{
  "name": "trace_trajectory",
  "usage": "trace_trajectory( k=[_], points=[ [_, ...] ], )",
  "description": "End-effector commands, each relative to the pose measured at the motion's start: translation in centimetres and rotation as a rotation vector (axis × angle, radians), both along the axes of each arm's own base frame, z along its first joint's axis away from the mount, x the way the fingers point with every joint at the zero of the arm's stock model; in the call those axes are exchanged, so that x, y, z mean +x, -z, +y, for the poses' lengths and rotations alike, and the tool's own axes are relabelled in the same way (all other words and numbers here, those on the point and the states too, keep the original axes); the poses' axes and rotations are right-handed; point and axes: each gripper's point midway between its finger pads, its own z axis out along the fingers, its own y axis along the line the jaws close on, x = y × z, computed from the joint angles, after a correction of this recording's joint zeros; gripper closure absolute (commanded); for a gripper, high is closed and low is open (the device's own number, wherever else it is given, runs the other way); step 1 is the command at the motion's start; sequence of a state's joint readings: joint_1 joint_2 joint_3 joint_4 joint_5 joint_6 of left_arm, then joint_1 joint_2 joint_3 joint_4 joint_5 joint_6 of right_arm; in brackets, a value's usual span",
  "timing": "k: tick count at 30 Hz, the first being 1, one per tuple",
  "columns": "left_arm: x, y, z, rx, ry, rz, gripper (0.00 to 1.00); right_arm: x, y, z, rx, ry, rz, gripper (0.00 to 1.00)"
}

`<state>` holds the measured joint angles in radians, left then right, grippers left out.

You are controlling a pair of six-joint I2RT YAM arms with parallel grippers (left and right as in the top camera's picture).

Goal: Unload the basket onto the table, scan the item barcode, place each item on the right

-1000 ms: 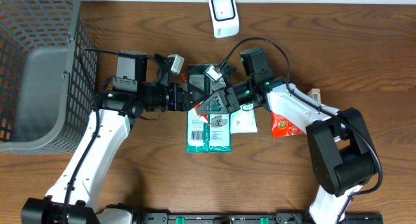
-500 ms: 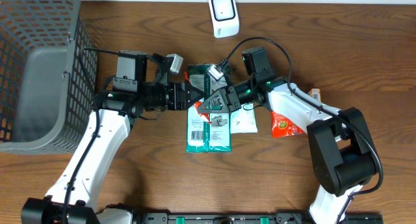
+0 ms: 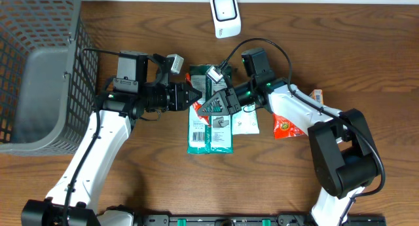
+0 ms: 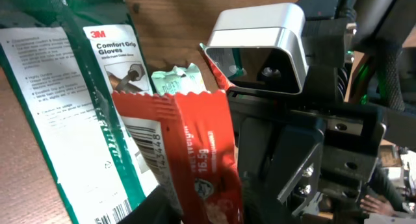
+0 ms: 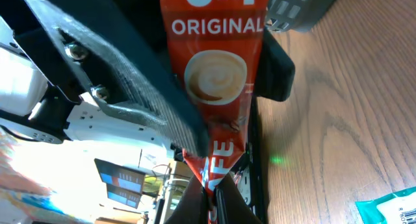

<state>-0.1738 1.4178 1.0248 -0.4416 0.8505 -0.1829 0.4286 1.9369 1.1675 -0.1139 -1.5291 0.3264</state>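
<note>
Sachet: red, held above glove pack, mid-tabletop | right fingers: clamped on its end | left fingers: at its other end, grip unclear | tabletop: dark wood | scanner: white, back edge | basket: grey, far left

The worktop is dark brown wood with plain grain and a dull sheen. The red sachet is glossy film, its top edge crimped and saw-toothed. The green glove pack looks like shiny printed plastic. The basket is matt grey plastic mesh, the scanner smooth white plastic, and the camera housing brushed silver metal.
</note>
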Motion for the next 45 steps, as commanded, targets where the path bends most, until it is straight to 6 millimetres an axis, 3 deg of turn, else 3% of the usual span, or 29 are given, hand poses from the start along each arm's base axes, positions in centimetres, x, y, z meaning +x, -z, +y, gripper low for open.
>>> trace_trajectory(
  k=[1, 6, 12, 18, 24, 29, 36, 45],
  points=[
    [0.2, 0.8, 0.4, 0.029, -0.016, 0.006, 0.76, -0.1, 0.2, 0.1, 0.005, -0.011, 0.012, 0.97],
    [0.5, 1.9, 1.5, 0.1, -0.067, 0.021, 0.86, 0.7, 1.1, 0.2, -0.042, 0.036, -0.009, 0.92],
    [0.5, 2.7, 2.2, 0.14, -0.116, 0.059, 0.87, 2.7, 3.0, 0.0, -0.144, 0.141, -0.053, 0.73],
    [0.6, 4.5, 4.5, 0.238, -0.274, 0.167, 0.88, 4.7, 5.3, -0.5, -0.272, 0.25, -0.085, 0.71],
    [0.1, 6.0, 5.9, 0.356, -0.384, 0.223, 0.88, 5.9, 10.1, -2.7, -0.56, 0.386, -0.057, 0.72],
    [-0.3, 7.0, 6.7, 0.516, -0.473, 0.201, 0.88, 5.1, 13.1, -5.4, -0.78, 0.434, -0.007, 0.71],
    [-0.5, 7.7, 5.6, 0.589, -0.489, 0.175, 0.87, 4.6, 12.6, -6.4, -0.842, 0.449, -0.013, 0.69],
    [-0.1, 11.9, 1.3, 0.56, -0.404, 0.239, 0.86, 5.8, 10.2, -9.3, -0.972, 0.576, -0.139, 0.68]
  ],
)
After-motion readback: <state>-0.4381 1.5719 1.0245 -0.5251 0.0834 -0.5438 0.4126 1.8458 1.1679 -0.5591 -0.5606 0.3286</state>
